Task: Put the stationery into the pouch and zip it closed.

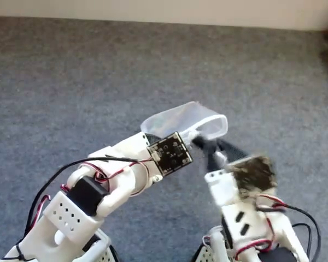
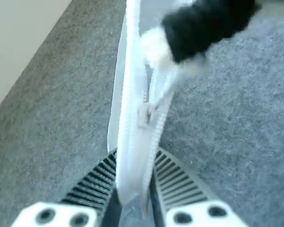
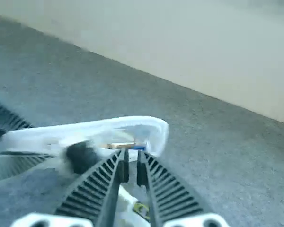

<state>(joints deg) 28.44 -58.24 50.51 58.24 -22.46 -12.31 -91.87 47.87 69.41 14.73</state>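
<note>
A translucent pouch (image 1: 186, 117) is held above the grey carpet, with my left gripper (image 1: 156, 136) shut on its near end. In the left wrist view the ribbed fingers (image 2: 180, 184) clamp the pouch's (image 2: 132, 71) zippered edge, and the zipper pull (image 2: 144, 113) sits a little past them. My right gripper (image 1: 203, 143) is at the pouch's side, near its far end. In its own view the right gripper (image 3: 132, 163) has its fingers nearly touching, just in front of the pouch (image 3: 146, 130). A wooden and blue piece of stationery (image 3: 125, 145) shows inside.
Grey carpet (image 1: 71, 82) covers the whole work area. A pale wall (image 3: 203, 47) runs along its far edge. A black piece with a white end appears blurred in front of the pouch in the left wrist view.
</note>
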